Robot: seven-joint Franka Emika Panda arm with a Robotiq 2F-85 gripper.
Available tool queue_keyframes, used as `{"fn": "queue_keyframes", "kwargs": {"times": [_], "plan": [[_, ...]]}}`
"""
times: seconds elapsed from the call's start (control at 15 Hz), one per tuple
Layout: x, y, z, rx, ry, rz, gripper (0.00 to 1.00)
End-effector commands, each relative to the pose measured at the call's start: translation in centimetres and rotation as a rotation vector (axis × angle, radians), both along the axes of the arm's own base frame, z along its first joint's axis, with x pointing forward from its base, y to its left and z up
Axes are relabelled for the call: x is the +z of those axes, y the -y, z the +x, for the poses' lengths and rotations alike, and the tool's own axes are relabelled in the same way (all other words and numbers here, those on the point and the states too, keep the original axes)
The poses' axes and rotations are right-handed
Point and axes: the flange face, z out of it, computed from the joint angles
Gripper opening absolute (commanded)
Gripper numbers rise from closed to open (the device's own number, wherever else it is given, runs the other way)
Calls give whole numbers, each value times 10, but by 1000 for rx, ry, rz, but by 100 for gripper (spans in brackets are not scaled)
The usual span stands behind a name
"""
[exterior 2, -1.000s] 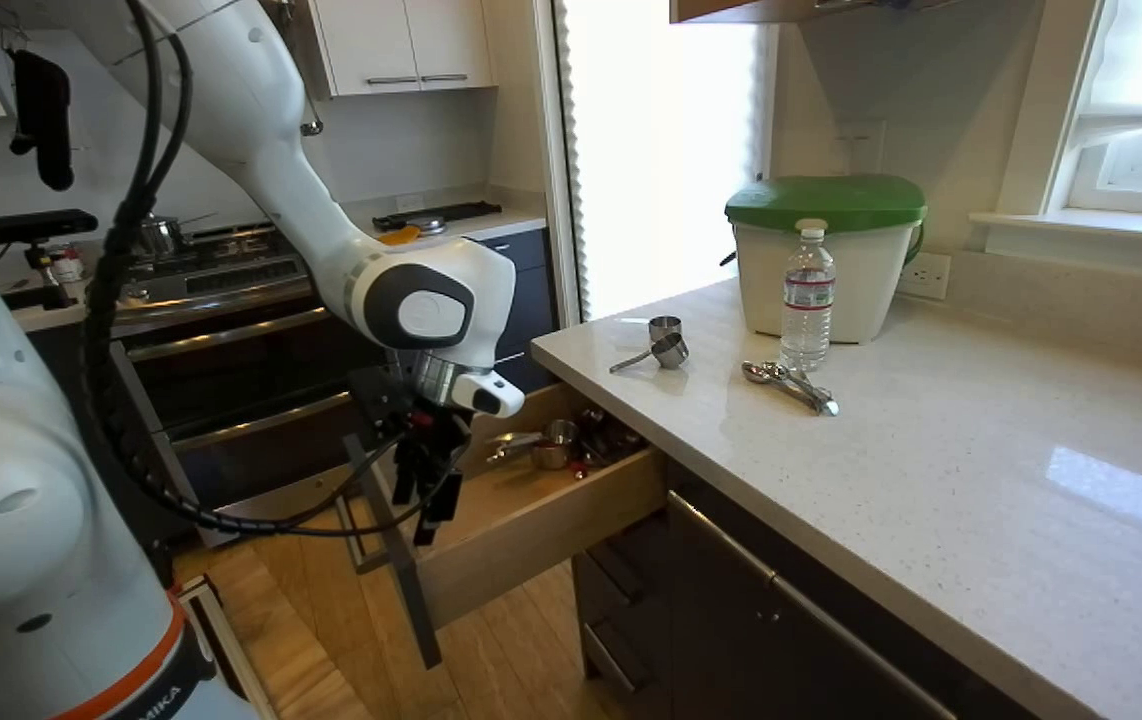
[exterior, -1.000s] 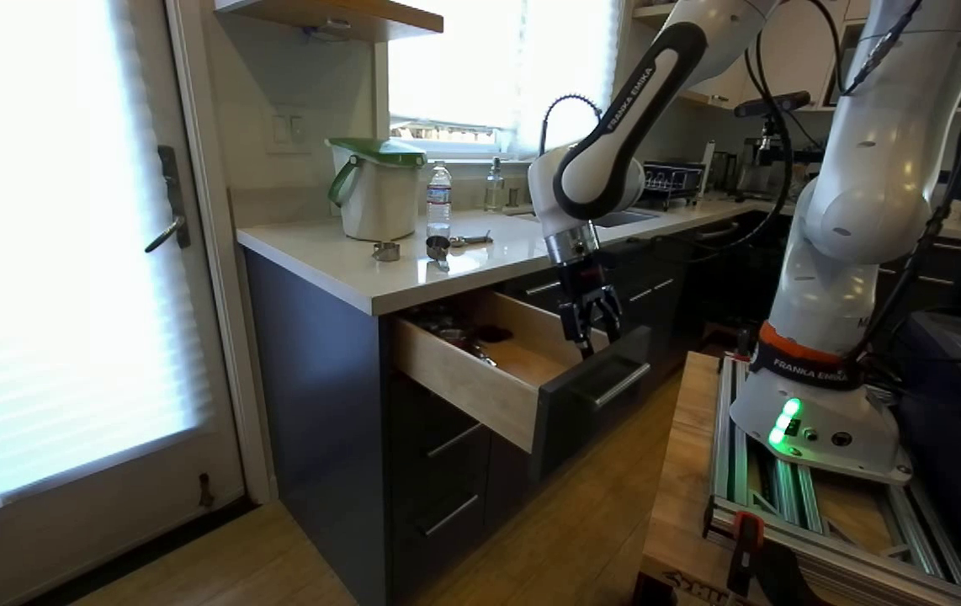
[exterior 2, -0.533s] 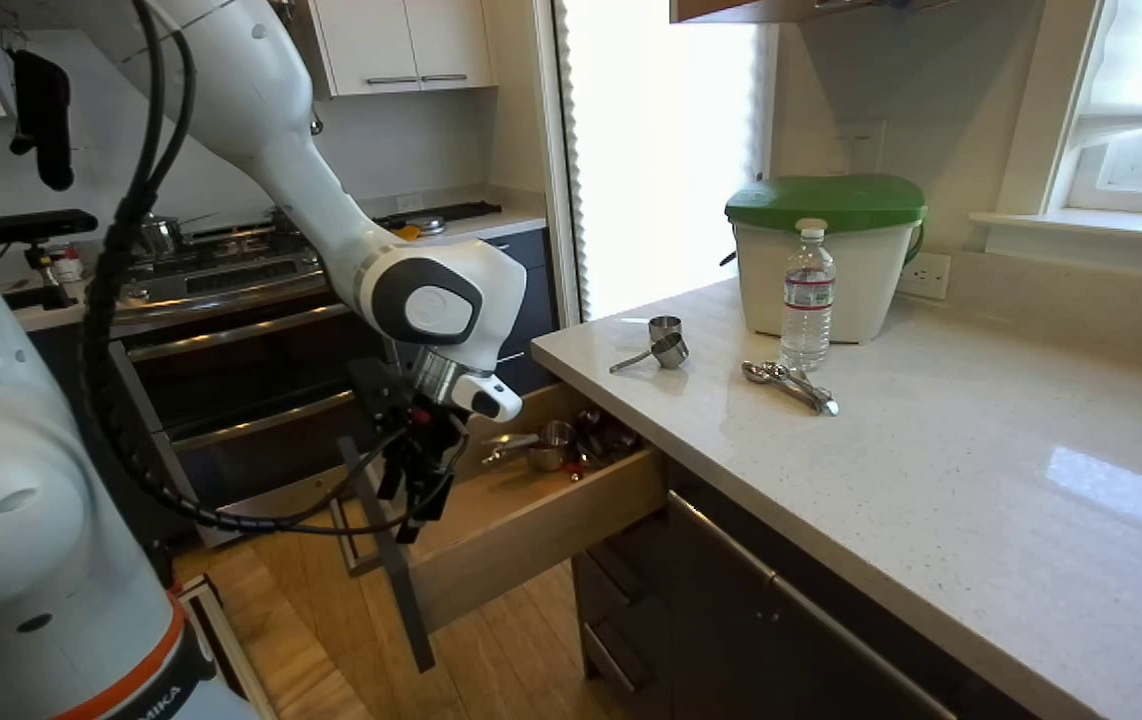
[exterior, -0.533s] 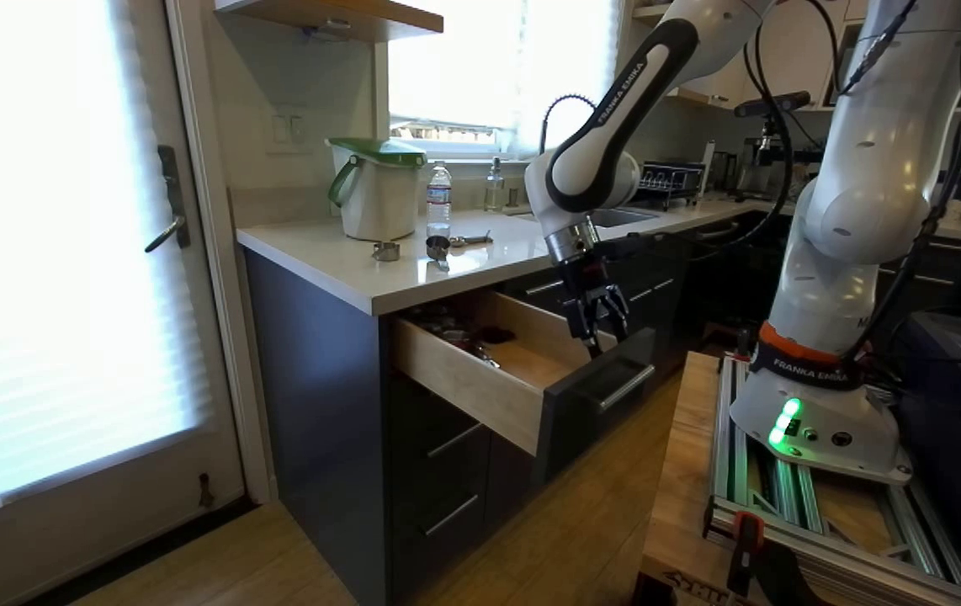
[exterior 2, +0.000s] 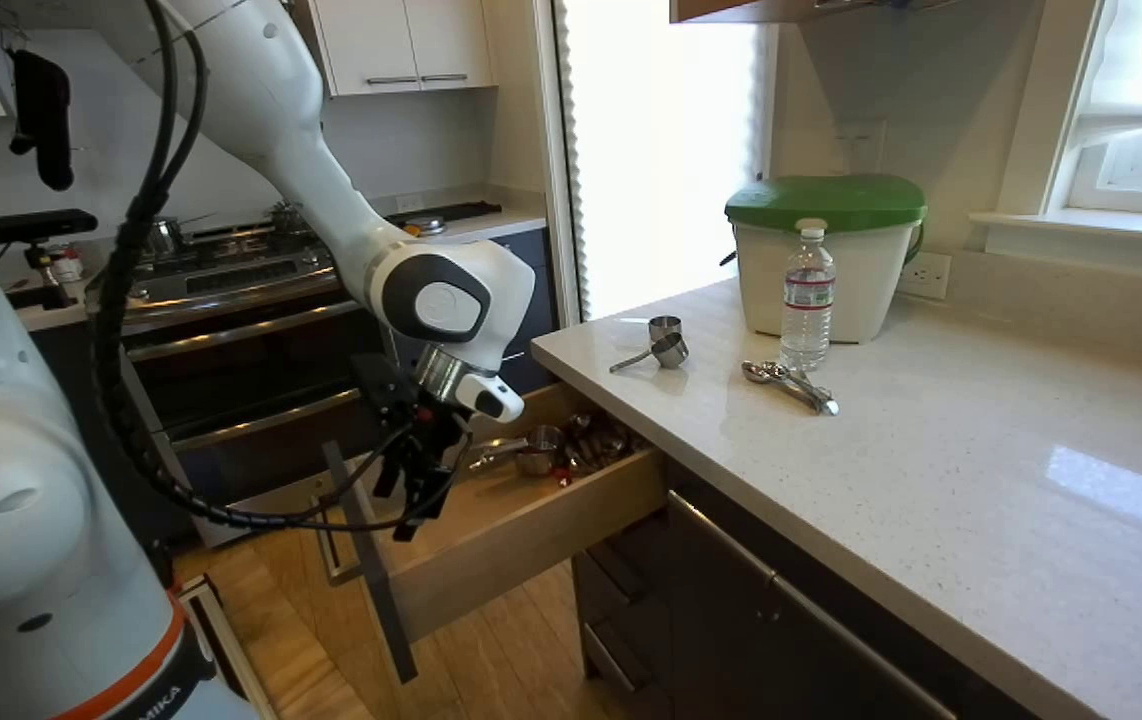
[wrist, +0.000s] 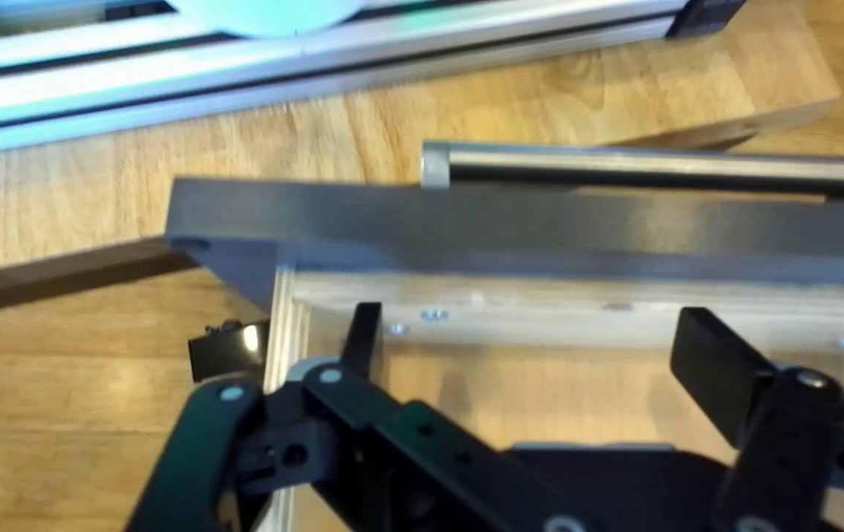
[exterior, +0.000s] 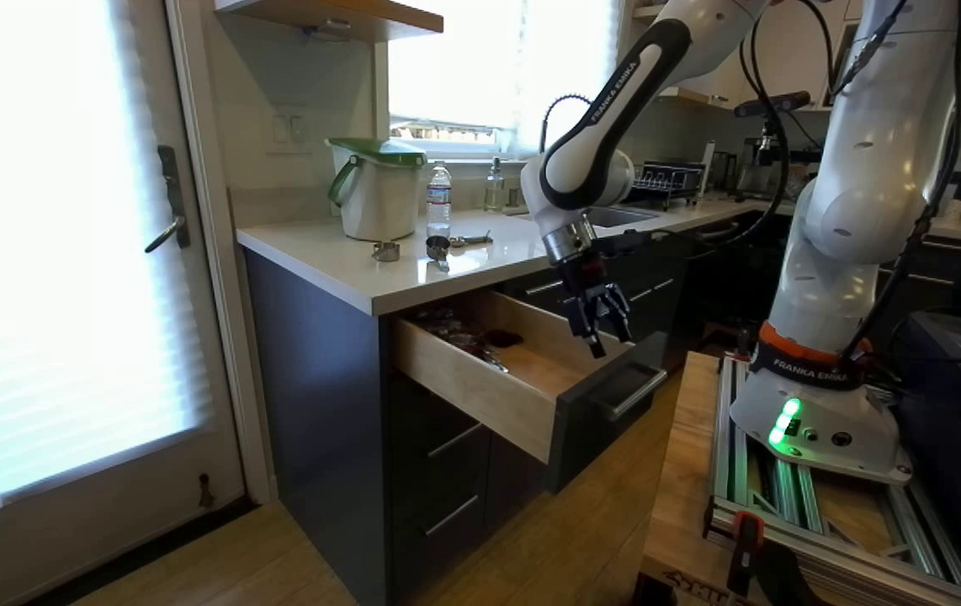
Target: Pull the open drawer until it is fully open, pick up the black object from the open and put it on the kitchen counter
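While the drawer (exterior: 480, 387) stands extended (kitchen counter (exterior 2: 931, 450) above its rear), the gripper (wrist: 527, 321), jaws spread, is positioned just behind the drawer's front; metal utensils (exterior 2: 541, 455) lie farther back inside.

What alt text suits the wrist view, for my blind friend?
Black robot jaws stand wide open over a light-wood drawer, holding nothing. Beyond them are its dark front and metal handle, then a wooden board with metal rails.
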Motion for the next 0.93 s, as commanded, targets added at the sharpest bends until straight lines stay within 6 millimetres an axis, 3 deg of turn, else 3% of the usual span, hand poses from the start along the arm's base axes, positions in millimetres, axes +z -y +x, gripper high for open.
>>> {"fn": "queue_keyframes", "kwargs": {"times": [0.0, 0.27, 0.53, 0.6, 0.87], "plan": [[18, -9, 19, 40, 198, -28, 100], [35, -13, 41, 28, 440, -53, 100], [48, -2, 58, -31, 689, -77, 100], [45, -7, 64, -5, 613, -59, 100], [46, -6, 66, -7, 629, -61, 100]]}}
